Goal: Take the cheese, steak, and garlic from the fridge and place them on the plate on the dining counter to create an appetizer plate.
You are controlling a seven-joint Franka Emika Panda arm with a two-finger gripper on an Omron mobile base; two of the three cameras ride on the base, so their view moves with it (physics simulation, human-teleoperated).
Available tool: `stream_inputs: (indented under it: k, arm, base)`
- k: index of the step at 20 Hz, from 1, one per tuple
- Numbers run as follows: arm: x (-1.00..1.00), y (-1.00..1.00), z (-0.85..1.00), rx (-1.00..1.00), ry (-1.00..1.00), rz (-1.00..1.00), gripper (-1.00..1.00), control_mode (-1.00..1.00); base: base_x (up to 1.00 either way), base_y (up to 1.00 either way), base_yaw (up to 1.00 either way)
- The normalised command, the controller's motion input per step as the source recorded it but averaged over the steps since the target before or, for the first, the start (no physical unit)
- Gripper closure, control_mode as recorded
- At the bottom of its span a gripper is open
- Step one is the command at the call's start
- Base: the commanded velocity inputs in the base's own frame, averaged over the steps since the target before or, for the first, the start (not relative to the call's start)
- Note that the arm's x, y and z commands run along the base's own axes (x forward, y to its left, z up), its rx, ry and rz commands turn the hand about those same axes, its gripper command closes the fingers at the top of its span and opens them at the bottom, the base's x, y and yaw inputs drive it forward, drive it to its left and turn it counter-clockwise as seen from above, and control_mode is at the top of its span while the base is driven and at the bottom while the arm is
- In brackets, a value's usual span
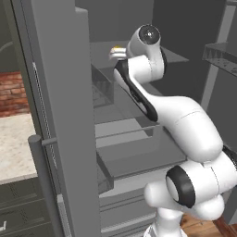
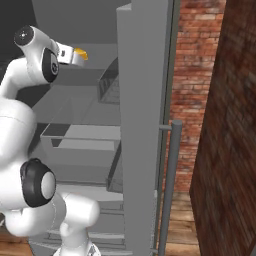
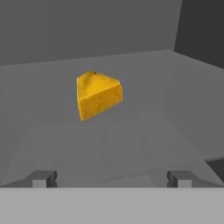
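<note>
The yellow-orange wedge of cheese (image 3: 98,95) sat on a flat grey shelf (image 3: 131,144) inside the tall grey fridge (image 1: 60,115), its pointed end turned away from the hand camera and its porous cut face turned toward it. In the hand view it lay ahead of the end effector (image 3: 111,178), a little left of the midline between the two small dark fingertips (image 3: 43,178), which stood wide apart with nothing between them; the end effector was open and clear of the cheese. In the left base view a sliver of the cheese (image 1: 117,48) showed just past the white wrist, high on an upper shelf; in the right base view the same orange edge (image 2: 81,54) peeked out beside the end effector (image 2: 72,55).

The white arm with dark joints (image 1: 185,125) reached up from the base into the fridge interior. Below the cheese's shelf lay further grey shelves and a translucent drawer (image 2: 80,137). The open fridge door carried a long vertical bar handle (image 2: 171,185). Outside, a red brick wall (image 2: 192,75) stood beyond the door, and a beige speckled tabletop (image 1: 16,143) showed at the left of the left base view.
</note>
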Motion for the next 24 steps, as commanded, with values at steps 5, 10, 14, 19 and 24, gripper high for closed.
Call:
stream_inputs:
  k: [5, 10, 14, 19, 24]
  arm:
    - [0.7, 0.15, 0.0, 0.0, 0.03, -0.05, -1.0, -1.0]
    - [0.73, 0.17, 0.0, 0.0, 0.05, -0.07, -1.0, -1.0]
    - [0.75, 0.17, 0.0, 0.0, 0.04, -0.06, -1.0, -1.0]
    - [0.69, 0.12, 0.0, 0.0, 0.03, -0.04, -1.0, -1.0]
    - [0.34, 0.01, -0.09, -0.01, 0.05, -0.06, -1.0, -1.0]
  base:
    - [0.0, 0.0, 0.0]
    - [0.0, 0.0, 0.0]
    - [0.0, 0.0, 0.0]
    - [0.0, 0.0, 0.0]
    - [0.0, 0.0, 0.0]
